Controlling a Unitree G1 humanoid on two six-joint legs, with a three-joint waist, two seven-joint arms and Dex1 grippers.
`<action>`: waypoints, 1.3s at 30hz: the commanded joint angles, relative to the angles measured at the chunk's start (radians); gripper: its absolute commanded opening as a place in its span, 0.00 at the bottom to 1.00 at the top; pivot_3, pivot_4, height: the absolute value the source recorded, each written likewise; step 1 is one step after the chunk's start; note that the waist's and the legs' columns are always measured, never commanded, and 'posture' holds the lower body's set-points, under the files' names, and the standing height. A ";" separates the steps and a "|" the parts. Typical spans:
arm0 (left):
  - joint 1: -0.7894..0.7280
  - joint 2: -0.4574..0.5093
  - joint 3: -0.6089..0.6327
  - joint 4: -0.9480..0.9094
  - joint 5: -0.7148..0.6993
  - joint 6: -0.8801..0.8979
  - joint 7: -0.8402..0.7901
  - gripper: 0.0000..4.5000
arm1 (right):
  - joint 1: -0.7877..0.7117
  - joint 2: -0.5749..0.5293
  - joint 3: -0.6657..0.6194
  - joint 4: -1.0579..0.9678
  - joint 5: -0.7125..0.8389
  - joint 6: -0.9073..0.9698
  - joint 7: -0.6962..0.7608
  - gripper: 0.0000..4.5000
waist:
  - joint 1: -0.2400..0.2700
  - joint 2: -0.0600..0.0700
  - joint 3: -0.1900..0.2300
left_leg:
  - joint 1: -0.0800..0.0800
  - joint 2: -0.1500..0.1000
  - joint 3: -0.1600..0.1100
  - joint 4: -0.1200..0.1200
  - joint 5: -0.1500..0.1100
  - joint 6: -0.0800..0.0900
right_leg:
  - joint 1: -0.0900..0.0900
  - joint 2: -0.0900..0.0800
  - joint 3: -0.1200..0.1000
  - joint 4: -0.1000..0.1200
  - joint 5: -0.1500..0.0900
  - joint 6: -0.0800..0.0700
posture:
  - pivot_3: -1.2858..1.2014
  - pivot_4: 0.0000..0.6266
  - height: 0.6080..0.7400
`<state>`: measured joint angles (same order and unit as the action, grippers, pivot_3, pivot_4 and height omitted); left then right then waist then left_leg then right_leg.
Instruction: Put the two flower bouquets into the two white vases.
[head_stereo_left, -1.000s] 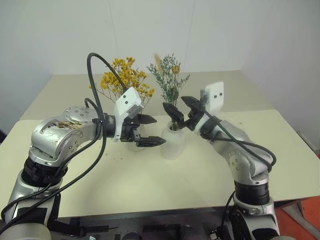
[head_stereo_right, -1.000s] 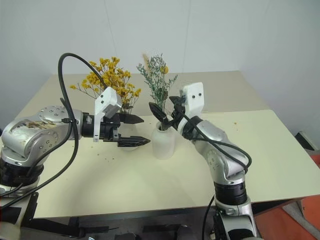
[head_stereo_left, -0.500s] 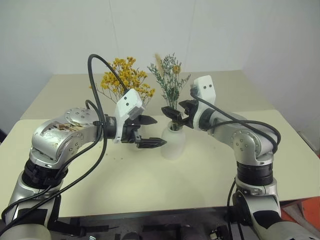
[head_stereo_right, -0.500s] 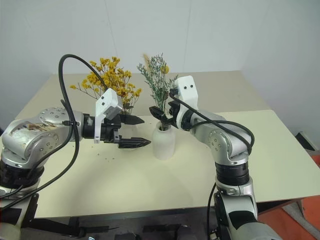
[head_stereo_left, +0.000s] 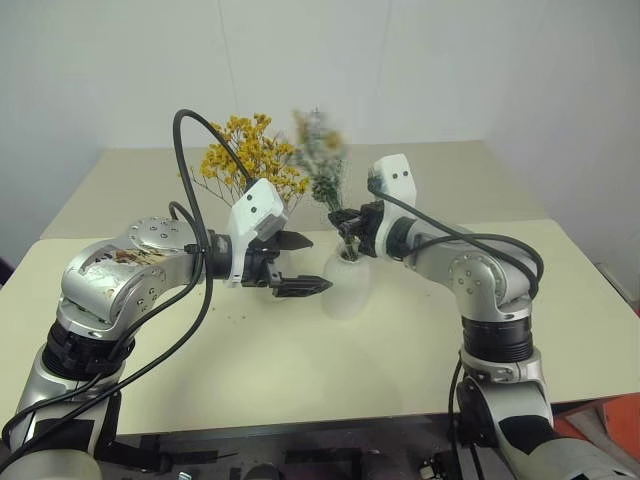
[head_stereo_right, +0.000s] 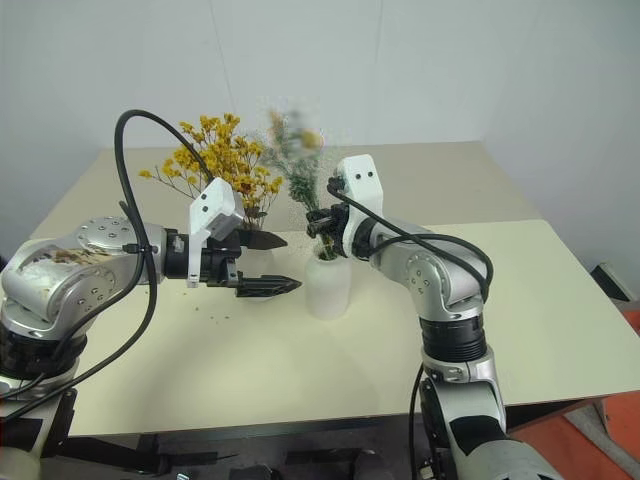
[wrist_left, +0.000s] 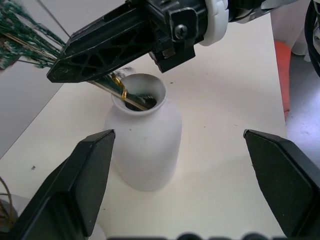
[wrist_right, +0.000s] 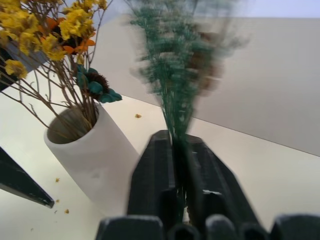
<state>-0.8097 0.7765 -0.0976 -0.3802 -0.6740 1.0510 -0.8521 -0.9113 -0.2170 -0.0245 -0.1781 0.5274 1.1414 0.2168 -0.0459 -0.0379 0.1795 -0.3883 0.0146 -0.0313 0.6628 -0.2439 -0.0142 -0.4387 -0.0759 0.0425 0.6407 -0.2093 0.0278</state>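
Note:
The grey-green bouquet (head_stereo_left: 320, 152) stands in the short rounded white vase (wrist_left: 145, 150) at the table's middle, its top blurred and leaning left. My right gripper (head_stereo_left: 346, 222) is shut on its stems just above the vase's neck. The yellow bouquet (head_stereo_left: 252, 158) stands in the taller white vase (wrist_right: 95, 165), just behind and to the left of the short one. My left gripper (head_stereo_left: 318, 263) is open, level with the short vase on its left, holding nothing. It hides most of the tall vase in the head views.
The cream table (head_stereo_left: 300, 370) has bare room in front and to the right of the vases. Small flower crumbs (head_stereo_left: 235, 318) lie left of the vases. A second table surface (head_stereo_left: 470, 180) stretches behind, up to a white wall.
My right gripper has shut on the grey-green stems, which it straddled open before, and its wrist has turned. The bouquet's top now sways left. The left arm has stayed put.

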 joint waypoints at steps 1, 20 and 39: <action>-0.007 0.005 0.038 -0.029 -0.014 -0.002 0.004 1.00 | -0.001 0.015 -0.044 -0.040 0.002 -0.066 -0.002 0.00 | 0.000 0.000 0.000 | 0.000 0.000 0.000 0.000 0.000 0.000 | 0.000 0.000 0.000 0.000 0.000 0.000 | 0.52 0.24 1.00; -0.028 0.004 0.021 -0.005 -0.002 -0.019 -0.023 1.00 | 0.292 0.166 -0.049 -0.275 -0.051 -0.493 -0.021 0.00 | -0.001 0.000 0.000 | 0.000 0.000 0.000 0.000 0.000 0.000 | 0.000 0.000 0.000 0.000 0.000 0.000 | 0.52 0.24 1.00; -0.038 0.010 0.016 -0.003 0.006 -0.017 -0.038 1.00 | 0.474 0.228 0.092 -0.120 -0.257 -0.953 0.014 0.00 | -0.001 0.000 0.000 | 0.000 0.000 0.000 0.000 0.000 0.000 | 0.000 0.000 0.000 -0.001 0.000 0.000 | 0.52 0.24 1.00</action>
<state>-0.8220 0.7789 -0.0980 -0.3750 -0.6706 1.0490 -0.8852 -0.4331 0.0094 0.0664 -0.2807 0.2760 0.2368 0.2196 -0.0464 -0.0379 0.1795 -0.3878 0.0146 -0.0314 0.6627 -0.2439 -0.0143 -0.4388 -0.0758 0.0428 0.6403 -0.2095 0.0280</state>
